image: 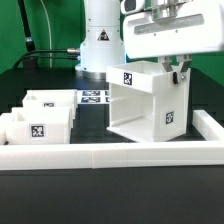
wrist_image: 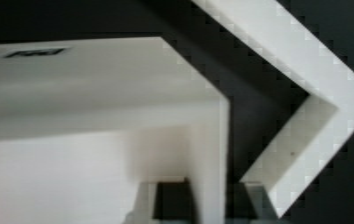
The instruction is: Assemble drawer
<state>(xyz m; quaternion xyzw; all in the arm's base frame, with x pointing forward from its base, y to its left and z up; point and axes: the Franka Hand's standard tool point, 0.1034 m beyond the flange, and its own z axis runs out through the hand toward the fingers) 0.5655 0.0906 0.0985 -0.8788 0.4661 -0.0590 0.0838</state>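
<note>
**Drawer's white plastic cube-like housing (image: 148, 100) gripped; trays not inserted**

Exterior view: the housing stands on the black desk (image: 92, 122). Two small white open-topped trays (image: 48, 104) sit at its nine o'clock, both outside it.

Wrist view: the tool (wrist_image: 208, 205) appears clamped on one housing wall.

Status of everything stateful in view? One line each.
housing: upright, gripped at its top edge, no tray inside.
end effector: shut on the housing.
rear tray: upright, loose, not inserted.
front tray: same, beside the rear tray.
</note>
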